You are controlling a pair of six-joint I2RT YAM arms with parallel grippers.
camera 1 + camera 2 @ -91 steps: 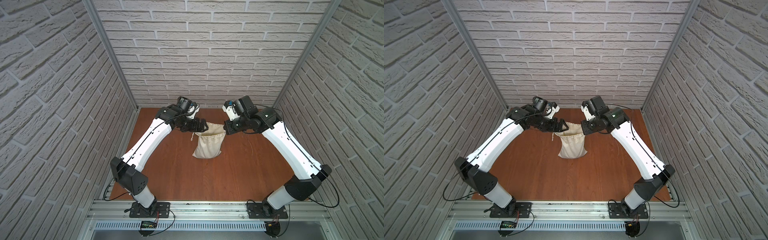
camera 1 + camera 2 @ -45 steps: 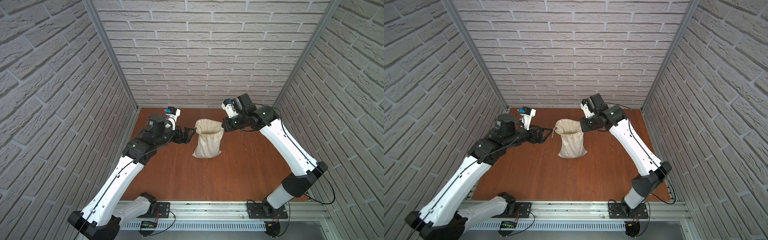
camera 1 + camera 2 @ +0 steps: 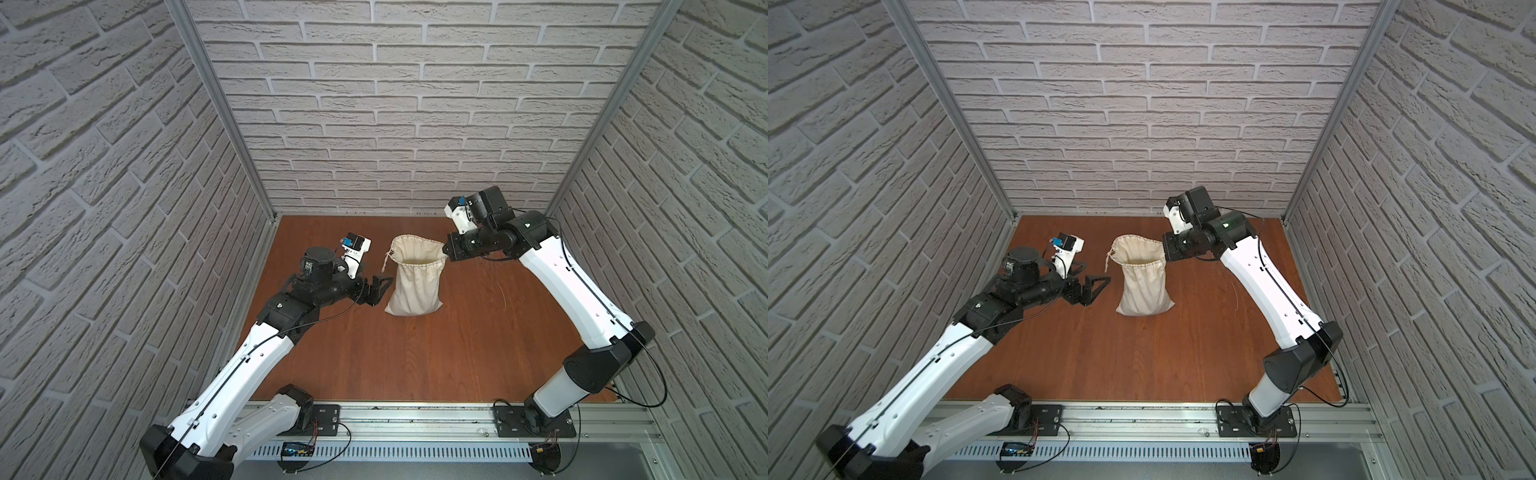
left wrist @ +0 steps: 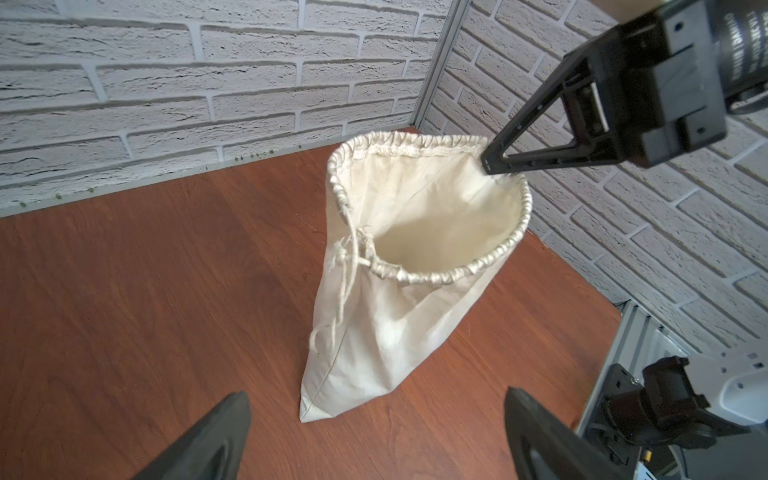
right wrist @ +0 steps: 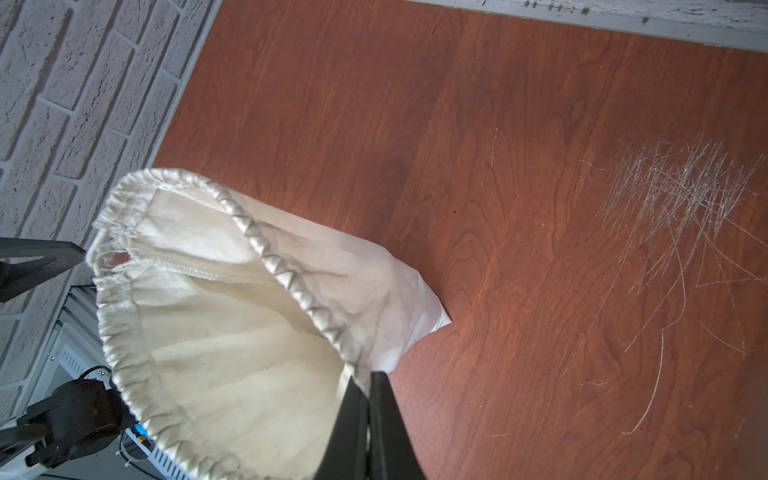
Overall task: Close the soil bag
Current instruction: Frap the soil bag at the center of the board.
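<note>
The soil bag (image 3: pixel 415 282) (image 3: pixel 1144 286) stands on the brown wooden surface (image 3: pixel 415 361), in its back half and roughly midway between the left and right edges. Its long axis runs near upright: the flat sewn base rests on the surface and the mouth faces up, wide open in a rounded loop with the gathered hem all around. The wrist views show the pale inside of the bag (image 4: pixel 395 311) (image 5: pixel 249 311); what lies at the bottom cannot be made out.

The right end effector (image 3: pixel 446 253) (image 3: pixel 1165 253) (image 4: pixel 488 164) (image 5: pixel 368 378) has its jaws pressed together on the hem, on the side of the mouth nearer the right edge, and holds that rim up.

The thin drawstring cord (image 4: pixel 349 266) (image 3: pixel 387 259) hangs down the outside of the opposite side of the bag, knotted and frayed at its end, loose and touched by nothing.

The left end effector (image 3: pixel 380 286) (image 3: pixel 1096 289) (image 4: pixel 376 392) is spread wide and holds nothing. It is low, just beside the lower part of the bag on the cord's side, pointing at the bag but apart from it.

Pale scratch marks (image 5: pixel 685 199) score the surface toward the right edge, apart from the bag.
</note>
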